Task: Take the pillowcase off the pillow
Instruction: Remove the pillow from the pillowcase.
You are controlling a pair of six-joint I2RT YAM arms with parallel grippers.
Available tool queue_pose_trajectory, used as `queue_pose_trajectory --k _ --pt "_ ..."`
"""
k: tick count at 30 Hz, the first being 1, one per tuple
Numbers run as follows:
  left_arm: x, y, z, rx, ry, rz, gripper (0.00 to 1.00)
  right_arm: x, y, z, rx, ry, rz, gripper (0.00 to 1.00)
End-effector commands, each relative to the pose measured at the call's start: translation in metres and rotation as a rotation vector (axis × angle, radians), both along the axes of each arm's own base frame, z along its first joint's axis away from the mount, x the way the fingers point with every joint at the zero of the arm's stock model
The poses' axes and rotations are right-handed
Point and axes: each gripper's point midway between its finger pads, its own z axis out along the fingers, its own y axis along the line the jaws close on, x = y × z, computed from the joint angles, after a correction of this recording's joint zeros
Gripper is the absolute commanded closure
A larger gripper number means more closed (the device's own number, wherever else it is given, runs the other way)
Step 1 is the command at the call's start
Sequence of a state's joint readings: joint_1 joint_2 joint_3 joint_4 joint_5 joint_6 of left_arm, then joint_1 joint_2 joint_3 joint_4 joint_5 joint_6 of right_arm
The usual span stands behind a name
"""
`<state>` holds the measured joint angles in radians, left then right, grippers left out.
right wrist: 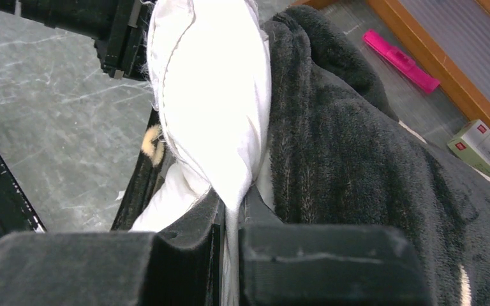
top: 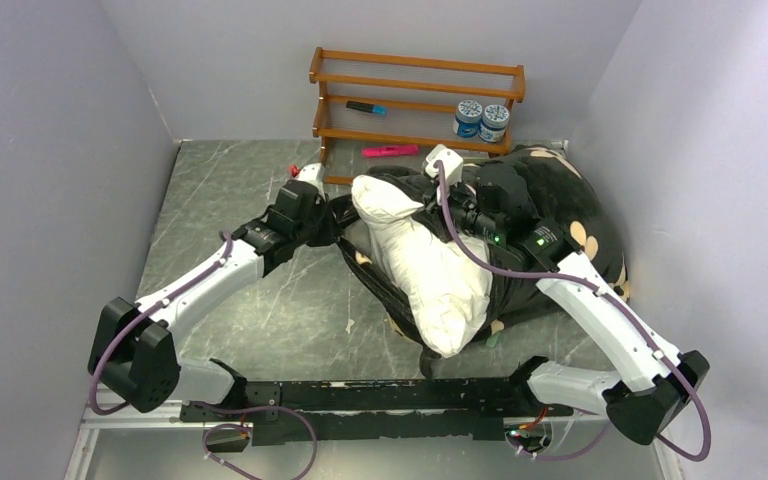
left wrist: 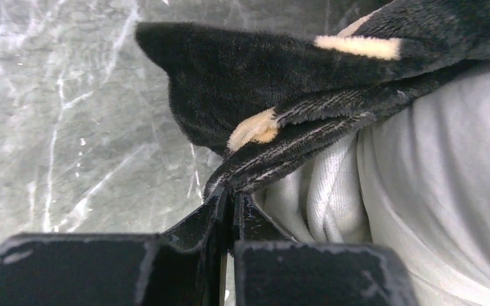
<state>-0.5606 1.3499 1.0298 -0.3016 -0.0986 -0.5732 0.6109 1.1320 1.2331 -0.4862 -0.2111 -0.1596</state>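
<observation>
The left claw [left wrist: 231, 203] is clamped shut on the hem of the pillowcase [left wrist: 242, 83]. The right claw [right wrist: 230, 223] pinches a fold of the pillow [right wrist: 210, 83]. The pillow lies mid-counter [top: 250, 300], mostly bared, with the black cover bunched under it and to its right. Behind, a wooden rack [top: 415, 100] holds two jars [top: 481, 120] and a marker [top: 365, 107].

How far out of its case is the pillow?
Partly out: much of the pillow shows bare, the pillowcase bunched beside and under it.
</observation>
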Motion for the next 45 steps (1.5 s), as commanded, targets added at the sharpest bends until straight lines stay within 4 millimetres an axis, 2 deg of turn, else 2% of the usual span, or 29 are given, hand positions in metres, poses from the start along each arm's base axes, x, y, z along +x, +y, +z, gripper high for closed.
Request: queue_pose_trajectory --k 1,9,13,17,21,26,31,35,36,39,45 --pt "0.019 0.047 -0.013 0.032 -0.017 0.128 0.95 0.0 -0.025 0.059 0.098 -0.125 -0.087 1.0" --pt "0.022 -0.008 0.004 -0.267 -0.059 0.002 0.94 -0.003 0.0 0.088 0.218 -0.125 0.011 1.0" --pt "0.023 -0.038 0.016 -0.298 -0.092 -0.049 0.92 -0.001 0.011 0.111 0.256 -0.151 0.055 1.0" --pt "0.024 -0.07 0.037 -0.325 -0.162 -0.09 0.91 0.002 0.021 0.13 0.289 -0.173 0.093 1.0" --pt "0.04 -0.083 0.066 -0.379 -0.233 -0.082 0.89 0.006 0.032 0.145 0.313 -0.183 0.13 1.0" --pt "0.054 -0.099 0.093 -0.411 -0.289 -0.118 0.8 0.009 0.051 0.155 0.344 -0.185 0.18 1.0" --pt "0.056 -0.086 0.102 -0.386 -0.327 -0.096 0.65 0.014 0.069 0.16 0.353 -0.199 0.187 1.0" --pt "0.059 -0.039 0.097 -0.335 -0.323 0.02 0.47 0.025 0.077 0.155 0.336 -0.2 0.158 1.0" --pt "0.056 -0.025 0.089 -0.302 -0.305 0.05 0.42 0.027 0.079 0.153 0.328 -0.2 0.151 1.0" --pt "0.044 0.011 0.086 -0.206 -0.31 0.113 0.32 0.033 0.091 0.142 0.297 -0.194 0.143 1.0" --pt "0.005 0.05 0.086 -0.09 -0.278 0.144 0.2 0.035 0.125 0.123 0.244 -0.206 0.123 1.0"
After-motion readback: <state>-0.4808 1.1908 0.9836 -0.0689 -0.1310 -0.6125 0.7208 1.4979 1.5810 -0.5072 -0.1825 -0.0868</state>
